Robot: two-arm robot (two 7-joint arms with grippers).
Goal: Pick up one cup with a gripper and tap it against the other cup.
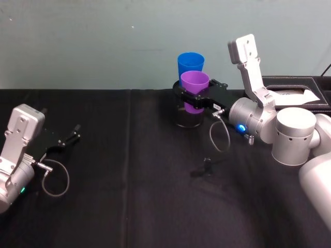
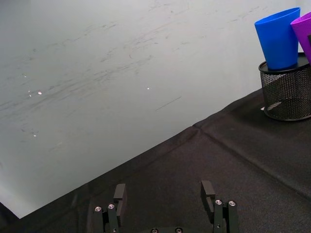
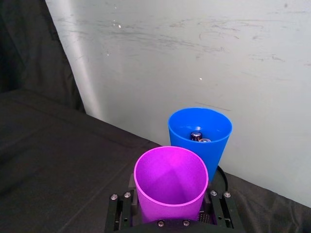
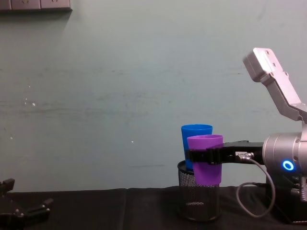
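Black-clothed table (image 1: 129, 181) in front of a pale wall. Near the table's centre-back, the R gripper (image 1: 194, 95), a black two-finger clamp on a silver-grey arm w/ a glowing blue ring light, reaches in from the right and pinches the purple cup (image 1: 195, 82) around its middle, one finger on each side. The cup is upright, mouth up, lifted off the cloth. Right behind it, on the wall side, is the blue cup (image 1: 191, 63), also upright, its base sitting on top of a black wire-mesh holder (image 1: 189, 120); the blue rim is a bit higher than the purple one. The chest view shows the purple cup (image 4: 205, 143) overlapping the front of the blue cup (image 4: 195, 132) and the holder's rim. The two cups are just beside each other; can't tell if they touch. The right wrist view shows small dark items inside the blue cup (image 3: 200, 128), too small to identify. The L gripper (image 1: 70, 137) is parked low at the table's left edge, well apart from the cups, fingers spread w/ nothing btwn them.
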